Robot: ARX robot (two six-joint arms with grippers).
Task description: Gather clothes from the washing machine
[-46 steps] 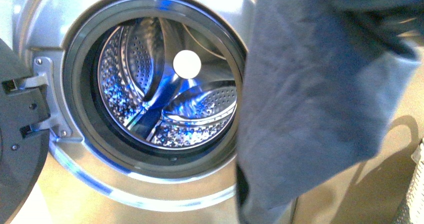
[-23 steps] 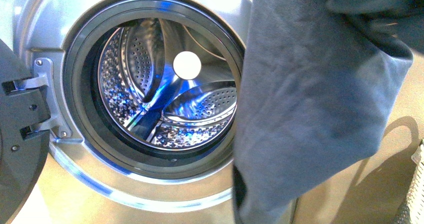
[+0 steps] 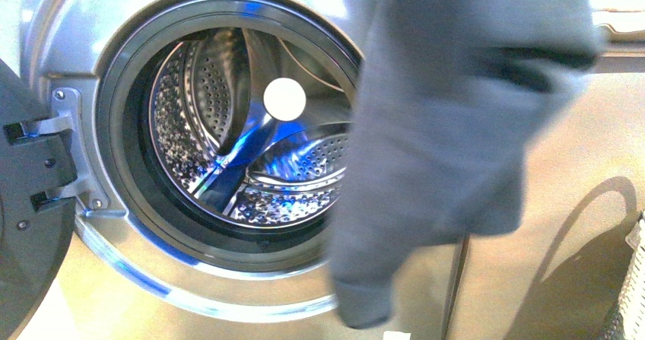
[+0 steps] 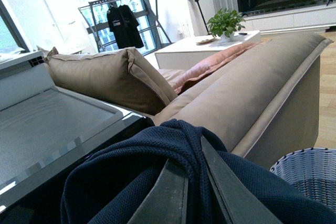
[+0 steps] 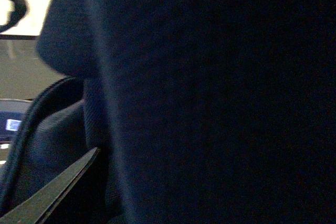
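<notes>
The clothes (image 3: 449, 127), one limp dark blue garment, hang blurred in the front view, to the right of the washing machine's (image 3: 228, 20) round opening and overlapping its rim. The steel drum (image 3: 228, 127) shows nothing inside. In the left wrist view my left gripper (image 4: 190, 153) is shut on a bunched fold of the clothes (image 4: 121, 182), above the machine's top (image 4: 47, 129). In the right wrist view the clothes (image 5: 210, 98) fill nearly the whole picture. Only one finger (image 5: 58, 187) of my open right gripper shows, with the fabric beside it.
The machine's door (image 3: 30, 226) stands open at the left. A woven basket (image 4: 310, 174) sits on the floor beside the machine and shows at the front view's right edge (image 3: 633, 294). A beige sofa (image 4: 252, 93) with a cushion (image 4: 105, 77) stands behind.
The garment has swung left and risen. Its lower end now hangs higher and further over the drum's rim, and more of the machine's front panel shows at the right.
</notes>
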